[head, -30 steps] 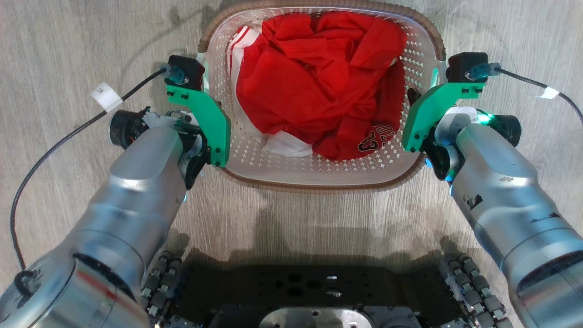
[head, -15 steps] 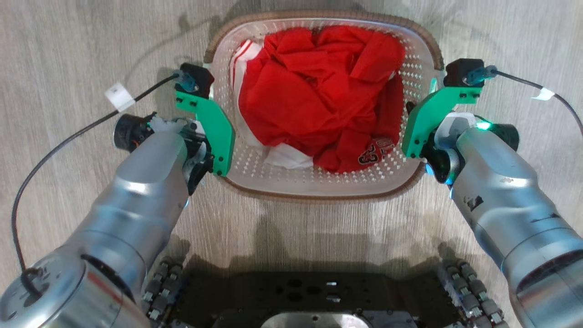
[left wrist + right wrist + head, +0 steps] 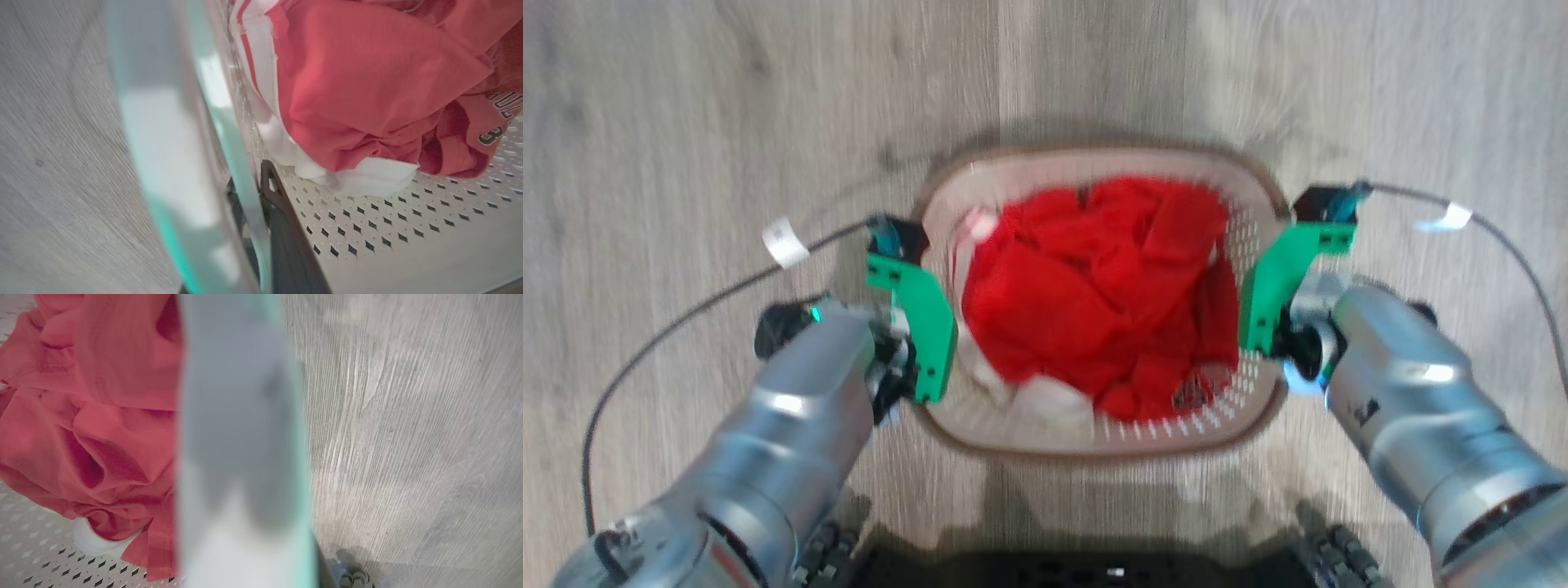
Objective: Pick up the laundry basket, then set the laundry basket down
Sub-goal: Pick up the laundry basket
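Observation:
The laundry basket [image 3: 1094, 445], white and perforated with a brown rim, sits in the middle of the head view between my two arms and holds crumpled red and white clothes [image 3: 1094, 286]. My left gripper [image 3: 923, 327] is at the basket's left side under a green bracket. In the left wrist view a dark finger [image 3: 282, 228] lies inside the wall, with the blurred white handle [image 3: 184, 163] clamped against it. My right gripper [image 3: 1262, 306] is at the basket's right side. The right handle [image 3: 241, 437] fills the middle of the right wrist view and hides the fingers.
Pale wood-grain floor [image 3: 686, 122] lies all around the basket. My dark wheeled base [image 3: 1094, 572] is just below it in the head view. Black cables [image 3: 686, 302] [image 3: 1503, 237] loop outward from both wrists.
The whole head picture has shifted and blurred, so the camera has moved. The basket now looks smaller and lower in it. Both grippers stay at the basket's sides.

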Robot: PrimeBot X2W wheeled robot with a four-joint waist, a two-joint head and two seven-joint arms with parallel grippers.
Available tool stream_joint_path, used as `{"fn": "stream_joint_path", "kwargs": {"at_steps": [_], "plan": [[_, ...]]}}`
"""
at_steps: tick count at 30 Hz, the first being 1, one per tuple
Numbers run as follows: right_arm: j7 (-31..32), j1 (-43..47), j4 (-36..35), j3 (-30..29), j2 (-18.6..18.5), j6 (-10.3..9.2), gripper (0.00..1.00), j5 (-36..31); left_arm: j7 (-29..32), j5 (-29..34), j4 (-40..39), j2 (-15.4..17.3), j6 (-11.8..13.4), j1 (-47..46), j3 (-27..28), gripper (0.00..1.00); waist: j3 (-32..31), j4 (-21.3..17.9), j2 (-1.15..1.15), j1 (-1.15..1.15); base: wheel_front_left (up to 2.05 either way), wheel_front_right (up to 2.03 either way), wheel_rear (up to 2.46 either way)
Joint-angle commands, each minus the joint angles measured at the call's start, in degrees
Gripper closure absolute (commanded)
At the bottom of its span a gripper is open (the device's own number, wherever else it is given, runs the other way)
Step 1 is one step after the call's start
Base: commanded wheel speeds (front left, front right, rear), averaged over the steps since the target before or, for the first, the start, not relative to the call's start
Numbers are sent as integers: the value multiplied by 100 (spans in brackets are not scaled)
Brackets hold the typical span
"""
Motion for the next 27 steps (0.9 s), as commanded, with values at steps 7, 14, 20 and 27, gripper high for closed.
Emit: {"fn": "stream_joint_path", "kwargs": {"at_steps": [7, 14, 20, 27], "plan": [[454, 501, -193, 332, 145, 41, 100, 231, 481, -224, -210, 126, -87, 409, -298, 100, -1075, 30, 0, 0, 0, 0, 0], [687, 925, -261, 635, 158, 41, 100, 374, 618, -499, -228, 220, -87, 846, -467, 100, -2029, 6, 0, 0, 0, 0, 0], [934, 1312, -494, 943, 164, 41, 100, 692, 825, -752, -228, 234, -87, 1170, -573, 100, -2821, 42, 0, 0, 0, 0, 0], [1029, 1451, -570, 1123, 165, 41, 100, 926, 939, -843, -319, 236, -87, 1255, -669, 100, -3309, 118, 0, 0, 0, 0, 0]]}}
